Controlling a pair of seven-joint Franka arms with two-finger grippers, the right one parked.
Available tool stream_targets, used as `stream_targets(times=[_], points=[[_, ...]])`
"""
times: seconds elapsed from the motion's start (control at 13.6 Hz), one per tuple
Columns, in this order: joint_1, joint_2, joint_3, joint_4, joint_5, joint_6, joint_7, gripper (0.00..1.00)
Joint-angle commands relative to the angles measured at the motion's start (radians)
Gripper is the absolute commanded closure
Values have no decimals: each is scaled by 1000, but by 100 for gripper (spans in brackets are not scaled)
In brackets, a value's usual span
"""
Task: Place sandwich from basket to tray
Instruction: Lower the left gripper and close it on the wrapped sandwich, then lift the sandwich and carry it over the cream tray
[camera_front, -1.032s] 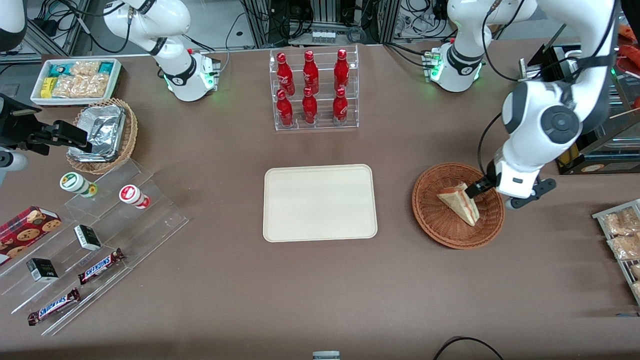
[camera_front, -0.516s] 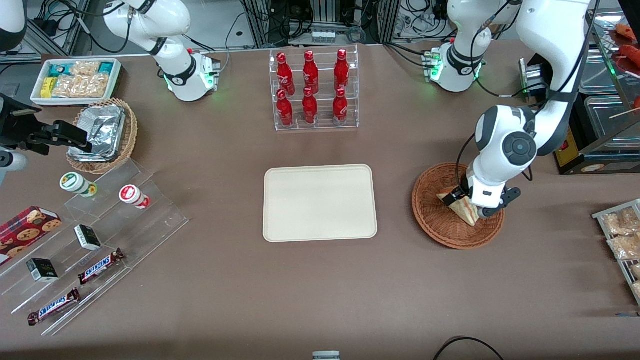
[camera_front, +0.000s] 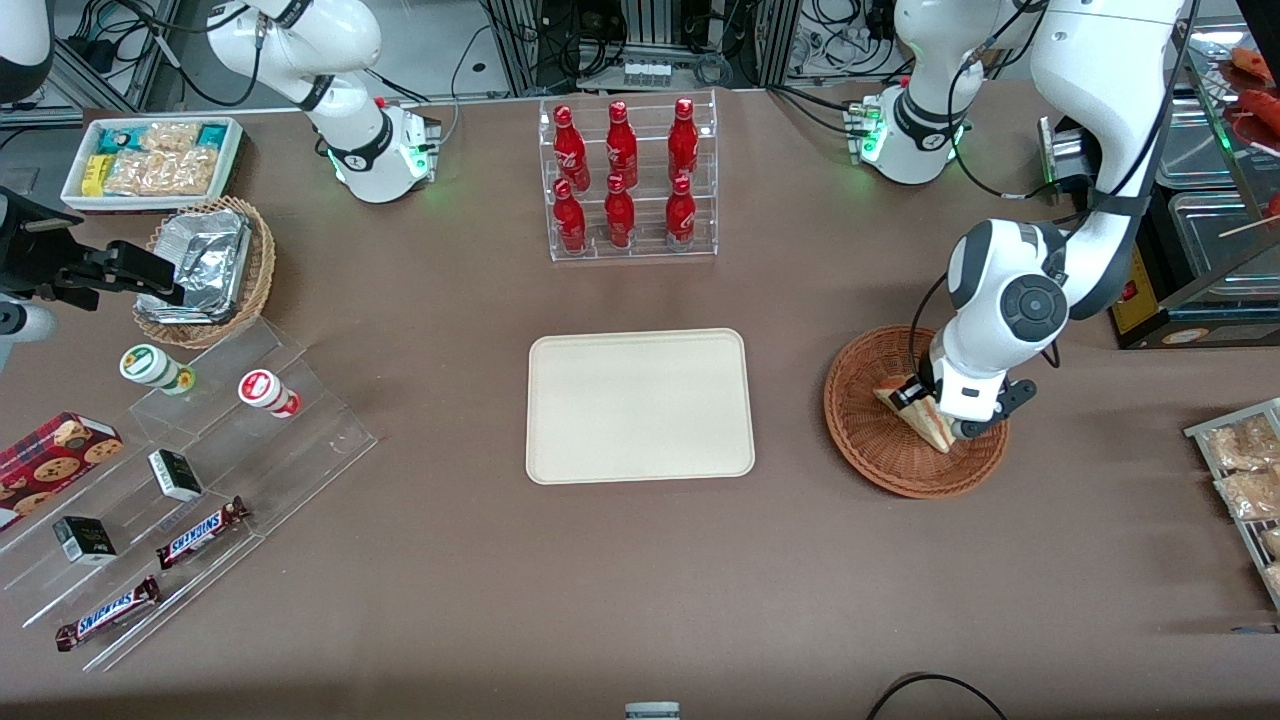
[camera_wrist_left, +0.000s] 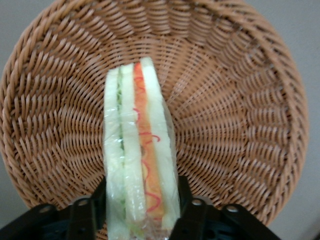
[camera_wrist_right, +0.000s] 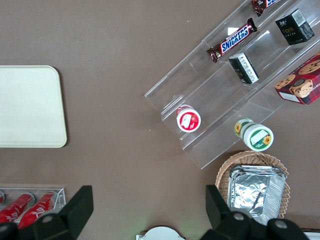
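The sandwich (camera_front: 922, 424), a plastic-wrapped wedge of pale bread with red, orange and green layers (camera_wrist_left: 140, 145), stands on edge in the reddish-brown wicker basket (camera_front: 868, 448) toward the working arm's end of the table. My gripper (camera_front: 938, 410) is down in the basket (camera_wrist_left: 235, 125), shut on the sandwich. Its black fingers (camera_wrist_left: 186, 200) press the two bread faces near one end, and the gripper's midpoint (camera_wrist_left: 142, 212) lies on the wedge. The cream tray (camera_front: 640, 405) lies flat at mid-table beside the basket, with nothing on it, and it also shows from the parked wrist (camera_wrist_right: 30, 105).
A clear rack of red bottles (camera_front: 625, 180) stands farther from the front camera than the tray. A tan basket of foil trays (camera_front: 205, 270), a white snack bin (camera_front: 150, 160) and acrylic steps with snacks (camera_front: 180, 480) lie toward the parked arm's end. Packets on a rack (camera_front: 1240, 470) sit near the basket.
The arm swung in over the basket and the gripper came down around the sandwich. In the last half second it only shifted slightly. The sandwich still rests in the basket.
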Motion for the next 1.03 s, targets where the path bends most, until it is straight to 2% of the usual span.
stream_targets(times=[0.0, 0.22, 0.37, 0.59, 0.96], points=[[-3, -45, 2, 42, 22, -69, -15, 100], [-9, -105, -5, 120, 54, -208, -13, 100], [-49, -92, -41, 258, 51, -346, -24, 100], [-179, 5, -52, 479, 40, -474, -17, 100], [-455, 252, -50, 749, 26, -490, -73, 100]])
